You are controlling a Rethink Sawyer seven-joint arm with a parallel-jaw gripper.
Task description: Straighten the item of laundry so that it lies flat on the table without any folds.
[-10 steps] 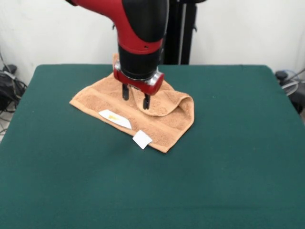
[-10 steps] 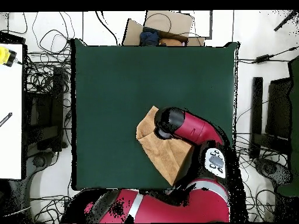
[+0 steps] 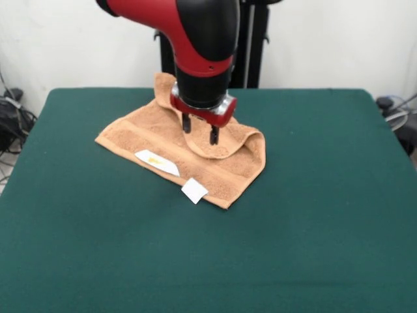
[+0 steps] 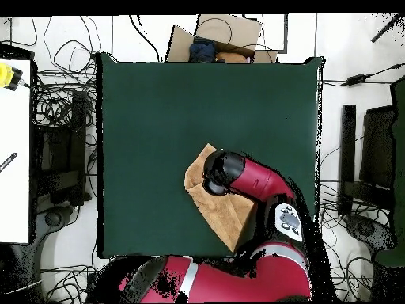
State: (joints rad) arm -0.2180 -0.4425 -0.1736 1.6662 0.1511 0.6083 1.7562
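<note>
The towel (image 3: 186,153) is lying on the far half of the green worktop (image 3: 313,228), a little left of centre in the front view, and it is not flat. A rounded flap is lying doubled over its right portion, with the fold edge curving across the cloth, and a far corner is sticking up behind the arm. Two white tags (image 3: 157,162) are showing along its near-left edge, one of them hanging off the cloth onto the worktop.

The gripper (image 3: 200,130) is hovering over the folded flap, pointing slightly off straight down, its jaws standing apart with nothing between them and their tips seeming just above the cloth. In the overhead view the arm's wrist is covering much of the towel.

The step in hand appears to be the approach for a grasp on the folded layer. The next move probably calls for lowering onto the flap's curved edge, pinching only the upper layer, then carrying it out to the right so the fold is opening rather than dragging the whole towel.
</note>
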